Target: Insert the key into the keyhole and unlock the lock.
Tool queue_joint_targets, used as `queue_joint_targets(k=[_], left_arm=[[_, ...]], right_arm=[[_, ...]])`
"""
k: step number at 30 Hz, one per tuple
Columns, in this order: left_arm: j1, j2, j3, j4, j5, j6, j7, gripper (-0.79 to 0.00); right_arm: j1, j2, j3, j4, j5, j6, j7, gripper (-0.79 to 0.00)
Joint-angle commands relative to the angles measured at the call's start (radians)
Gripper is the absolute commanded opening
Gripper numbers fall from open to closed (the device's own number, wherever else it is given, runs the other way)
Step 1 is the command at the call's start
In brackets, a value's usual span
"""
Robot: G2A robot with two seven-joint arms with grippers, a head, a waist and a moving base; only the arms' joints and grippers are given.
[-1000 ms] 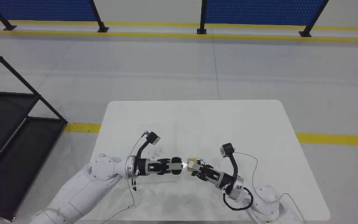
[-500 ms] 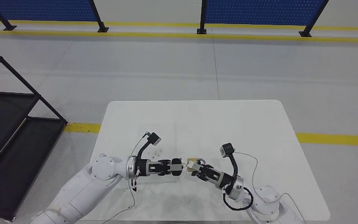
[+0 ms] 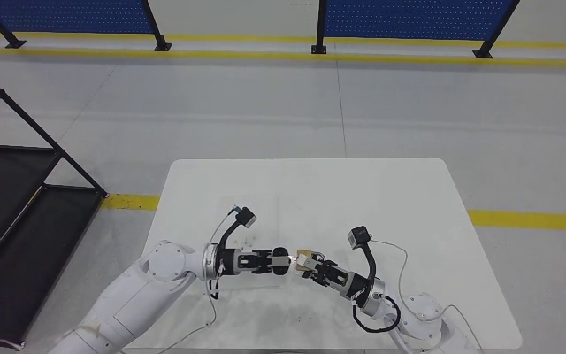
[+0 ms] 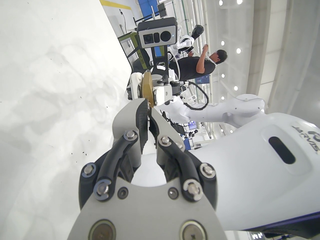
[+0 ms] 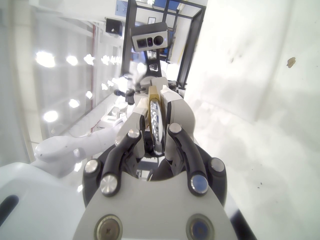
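A brass padlock with a silver shackle is clamped between the white fingers of my right gripper, which is shut on it. Above the table's front middle, the padlock faces my left gripper. My left gripper is shut, its black pads pressed together at the padlock's lower brass edge. The key is almost wholly hidden between those pads, so I cannot tell whether its tip is in the keyhole. The two grippers meet tip to tip.
The white table carries only a few small specks and a crumb. A black metal rack stands off the table's left side. Blue barriers line the far floor.
My left gripper has edged a little to the right, closer to the padlock. The right arm and padlock have stayed put.
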Motion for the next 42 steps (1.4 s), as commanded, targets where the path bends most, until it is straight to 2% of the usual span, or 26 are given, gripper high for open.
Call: queue_joint_targets(k=[1, 9, 11, 12, 13, 19, 29, 31, 32, 42], left_arm=[[-0.005, -0.003, 0.003, 0.005, 0.001, 0.002, 0.000, -0.782], [-0.014, -0.012, 0.009, 0.020, 0.003, 0.003, -0.011, -0.767], [-0.014, -0.013, 0.008, 0.023, 0.001, -0.003, -0.016, -0.650], [-0.014, -0.014, 0.007, 0.024, -0.001, -0.006, -0.019, -0.554], [-0.014, -0.015, 0.006, 0.026, -0.004, -0.009, -0.022, -0.542], [-0.013, -0.019, 0.001, 0.030, -0.008, -0.017, -0.027, -0.557], [-0.024, -0.029, 0.004, 0.030, 0.002, -0.013, -0.028, -0.631], [-0.027, -0.031, 0.005, 0.032, 0.005, -0.011, -0.028, -0.693], [-0.028, -0.031, 0.006, 0.032, 0.009, -0.009, -0.030, -0.785], [-0.016, -0.035, -0.004, 0.025, 0.046, -0.039, -0.024, -0.785]], right_arm=[[0.000, 0.000, 0.000, 0.000, 0.000, 0.000, 0.000, -0.785], [0.000, 0.000, 0.000, 0.000, 0.000, 0.000, 0.000, -0.785], [0.000, 0.000, 0.000, 0.000, 0.000, 0.000, 0.000, -0.785], [0.000, 0.000, 0.000, 0.000, 0.000, 0.000, 0.000, -0.785], [0.000, 0.000, 0.000, 0.000, 0.000, 0.000, 0.000, -0.785], [0.000, 0.000, 0.000, 0.000, 0.000, 0.000, 0.000, -0.785], [0.000, 0.000, 0.000, 0.000, 0.000, 0.000, 0.000, -0.785], [0.000, 0.000, 0.000, 0.000, 0.000, 0.000, 0.000, -0.785], [0.000, 0.000, 0.000, 0.000, 0.000, 0.000, 0.000, -0.785], [0.000, 0.000, 0.000, 0.000, 0.000, 0.000, 0.000, -0.785]])
